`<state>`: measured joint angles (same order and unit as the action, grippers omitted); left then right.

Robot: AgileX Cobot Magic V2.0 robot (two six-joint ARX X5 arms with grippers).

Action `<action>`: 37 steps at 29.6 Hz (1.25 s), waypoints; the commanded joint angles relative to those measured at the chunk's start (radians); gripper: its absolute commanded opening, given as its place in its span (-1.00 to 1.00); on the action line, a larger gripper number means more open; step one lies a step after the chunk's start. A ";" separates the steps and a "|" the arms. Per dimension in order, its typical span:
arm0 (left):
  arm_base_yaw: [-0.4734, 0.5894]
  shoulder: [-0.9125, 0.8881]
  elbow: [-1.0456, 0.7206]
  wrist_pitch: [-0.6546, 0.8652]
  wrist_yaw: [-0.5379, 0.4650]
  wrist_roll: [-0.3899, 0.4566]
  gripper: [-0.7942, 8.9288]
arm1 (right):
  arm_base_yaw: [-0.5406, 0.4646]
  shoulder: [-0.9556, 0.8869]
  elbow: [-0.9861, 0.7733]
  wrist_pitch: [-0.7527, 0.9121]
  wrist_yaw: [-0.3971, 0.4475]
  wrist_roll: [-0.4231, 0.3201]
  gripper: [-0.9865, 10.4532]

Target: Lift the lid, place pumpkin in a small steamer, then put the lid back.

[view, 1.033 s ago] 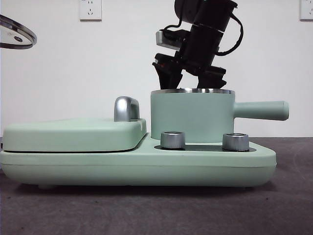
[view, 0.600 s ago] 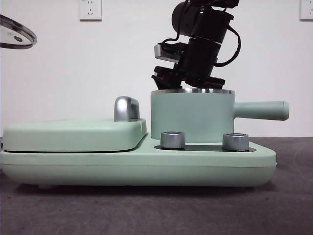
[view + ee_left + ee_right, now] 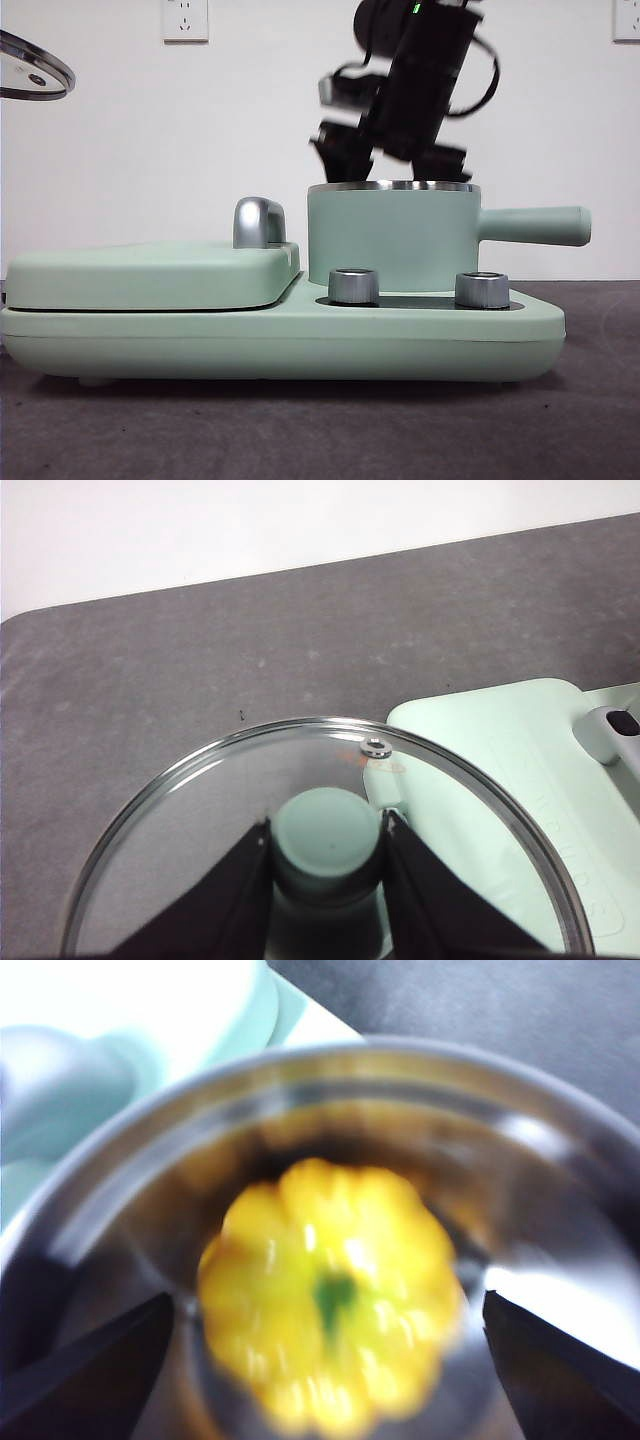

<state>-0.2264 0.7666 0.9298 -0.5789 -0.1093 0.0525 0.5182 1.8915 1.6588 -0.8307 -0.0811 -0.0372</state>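
The pumpkin (image 3: pixel 330 1350), glossy yellow with a green stem, lies inside the small steamer (image 3: pixel 390 235), whose steel rim (image 3: pixel 300 1070) rings it in the right wrist view. My right gripper (image 3: pixel 385 160) reaches blurred below the pot's rim, open, its jaws (image 3: pixel 327 1298) spread wide on either side of the pumpkin without touching it. The pot wall hides the pumpkin in the front view. My left gripper (image 3: pixel 327 825) is shut on the mint-green knob of the glass lid (image 3: pixel 320 780), held high at the far left (image 3: pixel 30 68).
The steamer stands on a mint-green base (image 3: pixel 280 340) beside a flat rectangular cover (image 3: pixel 150 275) with a chrome handle (image 3: pixel 257 222). Two steel knobs (image 3: pixel 353 285) (image 3: pixel 481 289) sit in front of the pot. Its long handle (image 3: pixel 535 225) points right.
The right gripper dipped into the pot's mouth, then rose slightly and now shows motion blur. The lid at the upper left has stayed put.
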 commanded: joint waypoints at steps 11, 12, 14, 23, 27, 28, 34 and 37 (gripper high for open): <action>0.000 -0.001 0.014 0.034 0.001 0.011 -0.81 | 0.009 -0.426 -0.303 0.270 0.011 0.016 -0.08; 0.000 -0.001 0.014 0.034 0.012 0.011 -0.81 | 0.009 -0.480 -0.369 0.309 0.011 0.021 -0.08; 0.000 0.000 0.014 0.034 0.042 0.011 -0.81 | 0.009 -0.571 -0.475 0.353 0.011 0.022 -0.08; -0.014 0.031 0.014 0.043 0.177 0.011 -0.81 | 0.009 -0.868 -0.788 0.441 0.026 0.055 -0.08; -0.035 0.061 0.014 0.073 0.216 0.010 -0.81 | 0.009 -0.989 -0.887 0.434 0.032 0.061 -0.08; -0.043 0.072 0.014 0.087 0.224 0.009 -0.81 | 0.009 -1.023 -0.908 0.426 0.035 0.070 -0.08; -0.109 0.145 0.014 0.183 0.253 0.006 -0.81 | 0.010 -1.160 -0.940 0.323 0.084 0.086 -0.08; -0.157 0.196 0.014 0.239 0.253 0.006 -0.81 | 0.010 -1.217 -0.940 0.275 0.102 0.086 -0.08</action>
<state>-0.3717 0.9504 0.9298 -0.3798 0.1364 0.0570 0.5217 0.6746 0.7147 -0.5594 0.0162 0.0341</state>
